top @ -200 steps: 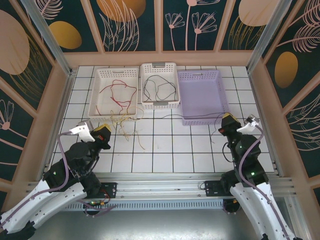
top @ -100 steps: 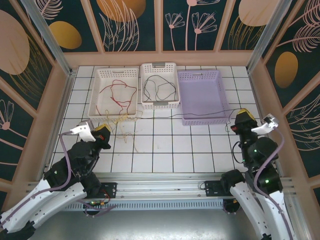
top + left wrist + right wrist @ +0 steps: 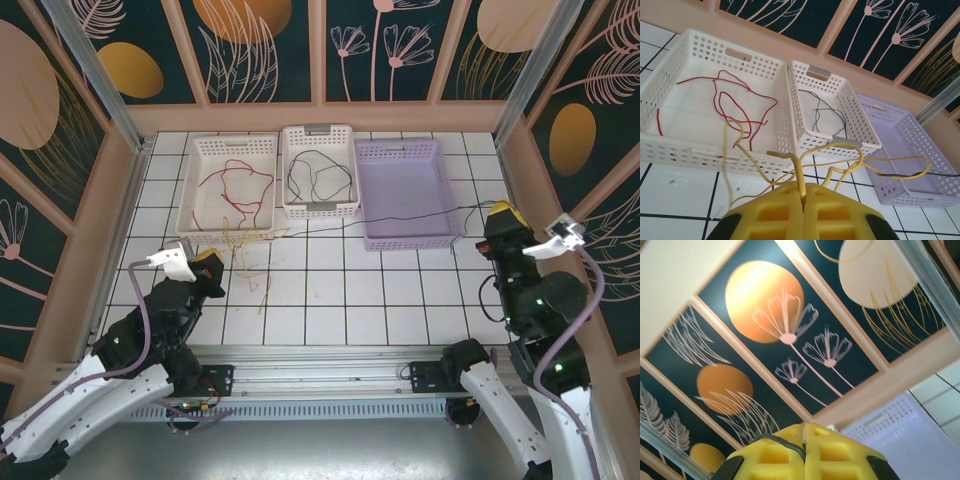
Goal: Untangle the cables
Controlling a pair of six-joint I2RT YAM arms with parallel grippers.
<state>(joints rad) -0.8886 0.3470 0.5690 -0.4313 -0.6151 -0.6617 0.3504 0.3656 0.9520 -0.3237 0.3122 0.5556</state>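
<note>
My top camera sits high behind the arm bases, looking down over the whole tiled table to the wide white basket, narrow white basket and purple basket at the far side. My left wrist camera rides low behind the left gripper, facing those same baskets from near. My right wrist camera, behind the right gripper, tilts up at the flowered wall panels, catching the purple basket's corner.

White-and-black arms with thick purple cables end in yellow, grid-ribbed claws.
</note>
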